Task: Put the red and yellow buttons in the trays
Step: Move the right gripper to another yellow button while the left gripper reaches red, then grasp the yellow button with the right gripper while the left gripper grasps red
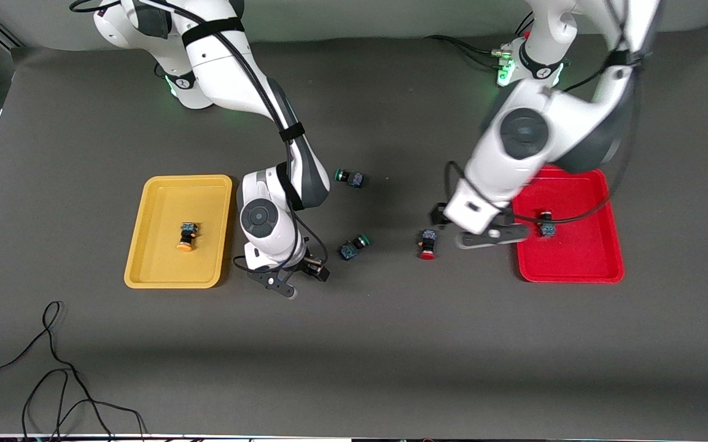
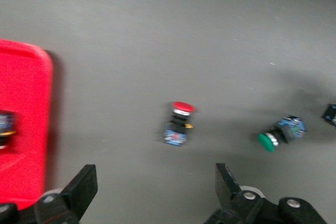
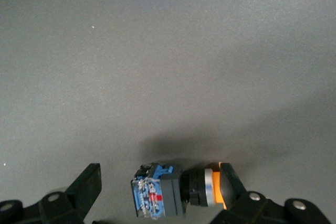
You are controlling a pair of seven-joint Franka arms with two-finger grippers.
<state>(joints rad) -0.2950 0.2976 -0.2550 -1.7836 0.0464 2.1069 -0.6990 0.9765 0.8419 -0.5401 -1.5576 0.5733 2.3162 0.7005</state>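
Note:
The yellow tray [image 1: 145,258] toward the right arm's end holds one yellow button [image 1: 186,237]. The red tray [image 1: 581,258] toward the left arm's end holds one red button [image 1: 546,224]. My right gripper [image 1: 301,276] is low beside the yellow tray, open, with a second yellow button [image 3: 173,192] lying on the table between its fingers [image 3: 86,184]; one finger touches the cap. My left gripper [image 1: 482,236] is open and empty in the air over the red tray's edge. A loose red button [image 1: 427,244] lies on the table beside it and shows in the left wrist view [image 2: 178,124].
Two green buttons lie mid-table, one [image 1: 354,247] between the grippers, one [image 1: 349,178] farther from the front camera. The nearer green button shows in the left wrist view [image 2: 281,132]. A black cable [image 1: 53,368] lies near the table's front edge.

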